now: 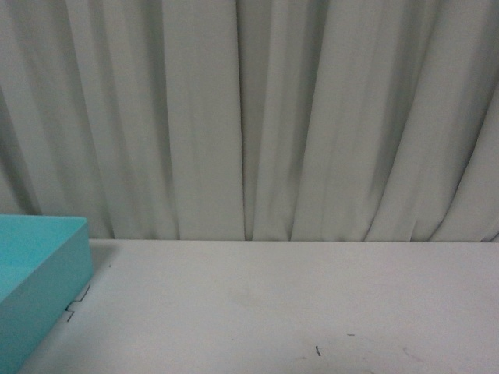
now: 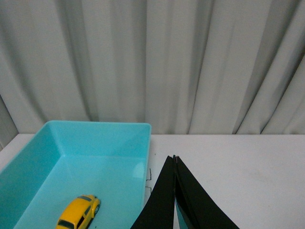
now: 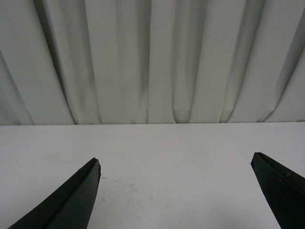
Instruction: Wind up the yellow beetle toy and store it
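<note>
The yellow beetle toy (image 2: 79,213) lies on the floor of the turquoise bin (image 2: 95,143) in the left wrist view, near the bin's near end. My left gripper (image 2: 174,158) is shut and empty, its black tips together above the white table just beside the bin's rim. My right gripper (image 3: 175,162) is open and empty, its two black fingers (image 3: 76,195) spread wide above bare white table. In the front view only a corner of the bin (image 1: 47,273) shows at the lower left; the toy and both grippers are out of that view.
A grey pleated curtain (image 1: 249,117) hangs behind the white table (image 1: 296,304) along its far edge. Small dark marks (image 1: 317,351) sit on the tabletop near the front, and a black corner mark (image 1: 78,304) lies beside the bin.
</note>
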You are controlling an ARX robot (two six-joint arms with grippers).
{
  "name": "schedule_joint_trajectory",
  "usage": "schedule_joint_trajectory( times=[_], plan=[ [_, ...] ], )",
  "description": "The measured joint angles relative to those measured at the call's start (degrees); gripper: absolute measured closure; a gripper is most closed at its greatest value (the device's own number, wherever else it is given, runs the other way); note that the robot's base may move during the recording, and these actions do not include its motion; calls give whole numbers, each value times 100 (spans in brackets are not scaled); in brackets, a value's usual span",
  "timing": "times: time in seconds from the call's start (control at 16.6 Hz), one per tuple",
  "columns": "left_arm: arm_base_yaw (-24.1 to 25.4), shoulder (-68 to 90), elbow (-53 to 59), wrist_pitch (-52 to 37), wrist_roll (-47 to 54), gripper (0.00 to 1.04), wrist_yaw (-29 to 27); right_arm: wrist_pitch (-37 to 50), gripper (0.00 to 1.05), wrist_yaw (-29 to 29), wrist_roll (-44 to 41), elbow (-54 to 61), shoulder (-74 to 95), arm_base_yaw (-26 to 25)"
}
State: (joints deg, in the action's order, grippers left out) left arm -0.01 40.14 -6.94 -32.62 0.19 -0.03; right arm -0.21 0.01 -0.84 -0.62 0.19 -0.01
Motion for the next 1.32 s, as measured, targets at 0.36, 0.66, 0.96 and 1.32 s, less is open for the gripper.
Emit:
schedule_joint_trajectory(
  times=[0.36,0.66,0.96,1.32],
  plan=[
    [0,-1088,404,673,0,103,2,-2,7,0,0,0,0,0],
    [0,-1543,643,896,-2,103,-2,0,7,0,0,0,0,0],
    [0,-2365,643,1628,-2,103,2,-2,7,0,0,0,0,0],
    [0,-2907,643,2153,-2,103,0,-2,7,0,2,0,0,0]
  ],
)
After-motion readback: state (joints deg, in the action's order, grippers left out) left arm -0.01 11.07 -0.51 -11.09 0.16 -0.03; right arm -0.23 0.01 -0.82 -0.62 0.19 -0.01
